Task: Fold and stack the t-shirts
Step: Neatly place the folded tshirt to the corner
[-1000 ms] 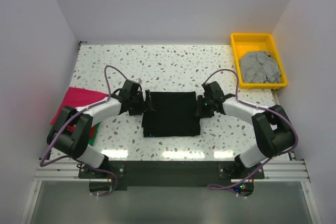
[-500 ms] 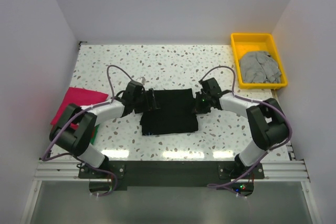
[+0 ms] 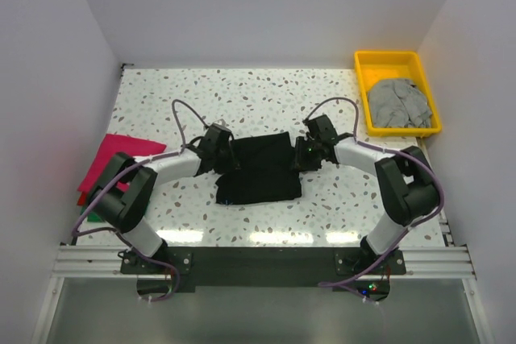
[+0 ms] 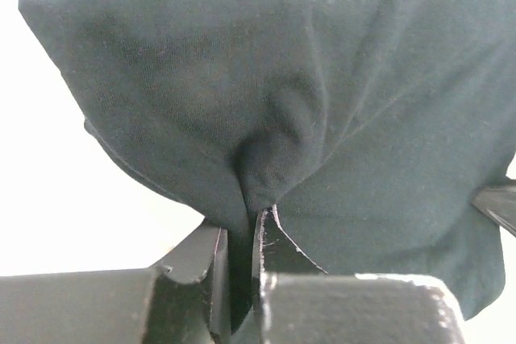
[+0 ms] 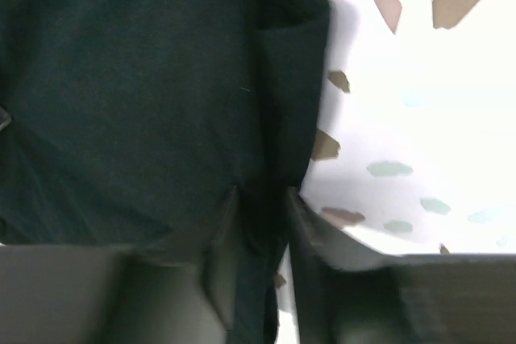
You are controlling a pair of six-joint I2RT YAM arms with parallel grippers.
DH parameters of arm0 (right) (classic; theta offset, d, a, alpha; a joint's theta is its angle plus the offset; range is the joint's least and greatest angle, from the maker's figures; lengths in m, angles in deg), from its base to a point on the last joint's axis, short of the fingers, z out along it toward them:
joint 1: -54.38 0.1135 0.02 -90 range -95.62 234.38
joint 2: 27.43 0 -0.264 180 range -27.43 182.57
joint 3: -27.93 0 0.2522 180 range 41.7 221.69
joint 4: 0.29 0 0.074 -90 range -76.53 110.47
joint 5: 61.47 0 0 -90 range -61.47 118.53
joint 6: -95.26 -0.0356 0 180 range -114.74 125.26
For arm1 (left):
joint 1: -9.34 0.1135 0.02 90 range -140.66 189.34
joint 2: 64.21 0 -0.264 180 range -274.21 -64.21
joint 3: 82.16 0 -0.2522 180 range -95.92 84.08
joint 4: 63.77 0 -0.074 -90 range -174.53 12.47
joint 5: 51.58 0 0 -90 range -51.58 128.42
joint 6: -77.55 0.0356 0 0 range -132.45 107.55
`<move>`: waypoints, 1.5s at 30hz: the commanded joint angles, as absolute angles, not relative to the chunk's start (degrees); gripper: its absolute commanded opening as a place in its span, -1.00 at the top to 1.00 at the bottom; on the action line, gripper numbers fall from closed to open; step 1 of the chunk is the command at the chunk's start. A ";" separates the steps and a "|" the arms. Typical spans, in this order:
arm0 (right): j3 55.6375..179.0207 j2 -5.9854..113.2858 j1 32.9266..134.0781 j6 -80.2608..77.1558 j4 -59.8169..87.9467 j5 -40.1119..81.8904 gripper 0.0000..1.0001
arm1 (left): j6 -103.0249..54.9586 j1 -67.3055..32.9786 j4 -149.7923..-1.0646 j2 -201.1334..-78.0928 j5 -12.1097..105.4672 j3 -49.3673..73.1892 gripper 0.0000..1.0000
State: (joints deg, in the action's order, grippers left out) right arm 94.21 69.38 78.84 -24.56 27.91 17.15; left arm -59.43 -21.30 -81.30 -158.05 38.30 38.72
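A black t-shirt [image 3: 260, 173] lies partly folded mid-table, its far corners pulled inward. My left gripper [image 3: 228, 154] sits at the middle of the shirt's left side. In the left wrist view that gripper [image 4: 242, 235] is shut on a pinched fold of the black cloth [image 4: 282, 78]. My right gripper [image 3: 300, 153] is at the middle of the shirt's right side. Its wrist view shows the gripper [image 5: 262, 199] closed over the doubled edge of the black shirt [image 5: 121, 78]. A magenta t-shirt [image 3: 121, 153] lies flat at the left edge. A grey t-shirt [image 3: 397, 102] is crumpled in the tray.
The yellow plastic tray [image 3: 387, 57] stands at the far right corner of the speckled table [image 3: 242, 94]. A sliver of green cloth [image 3: 91, 217] shows under the left arm's elbow. White walls close in the table on three sides.
Both grippers moved slightly inward at the shirt's sides. The left jaws went from open to shut on the cloth. The shirt's far edge has drawn narrower.
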 commanded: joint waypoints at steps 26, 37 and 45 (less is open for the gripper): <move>97.51 47.72 78.98 -23.65 44.05 20.80 -0.11 | -71.96 2.20 -131.49 -169.50 18.38 -6.17 1.00; 97.77 47.19 78.98 -24.27 44.06 19.83 -0.11 | -65.81 15.83 -134.75 -166.16 22.85 -12.95 1.00; 98.47 47.98 78.98 -24.36 44.32 19.04 -0.11 | -63.35 19.79 -138.17 -164.58 24.44 -18.66 1.00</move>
